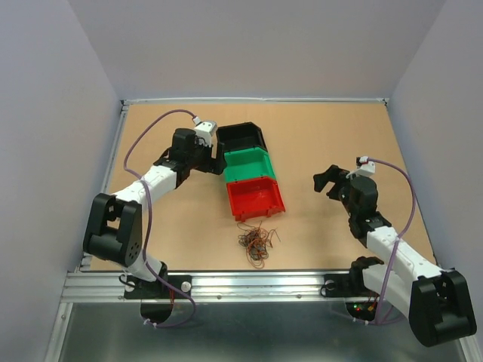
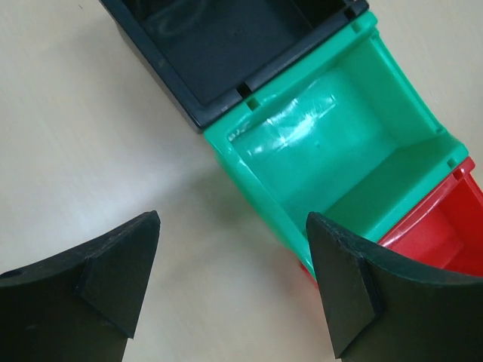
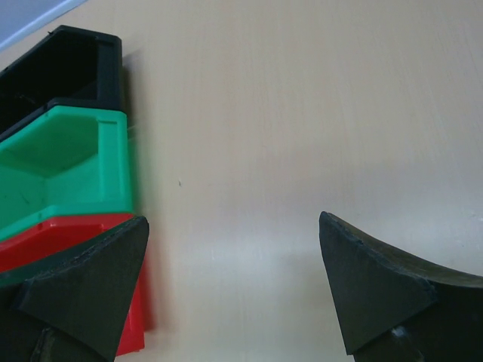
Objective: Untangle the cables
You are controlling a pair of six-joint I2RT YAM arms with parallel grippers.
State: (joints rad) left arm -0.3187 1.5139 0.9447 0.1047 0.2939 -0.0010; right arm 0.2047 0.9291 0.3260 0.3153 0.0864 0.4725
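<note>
Left gripper (image 2: 232,219) spread wide, empty, arm bent toward the bins' left side; right gripper (image 3: 233,219) wide, empty, right of them. Three bins: black bin (image 1: 241,136), green bin (image 1: 249,164), red bin (image 1: 255,198). One bunch of cables (image 1: 256,243) on table (image 1: 339,128), near red bin.

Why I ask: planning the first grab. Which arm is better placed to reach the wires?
Probably right. The right arm, jaws open, hangs nearer the wires, bare table between; the left arm is farther back beside the green bin.
</note>
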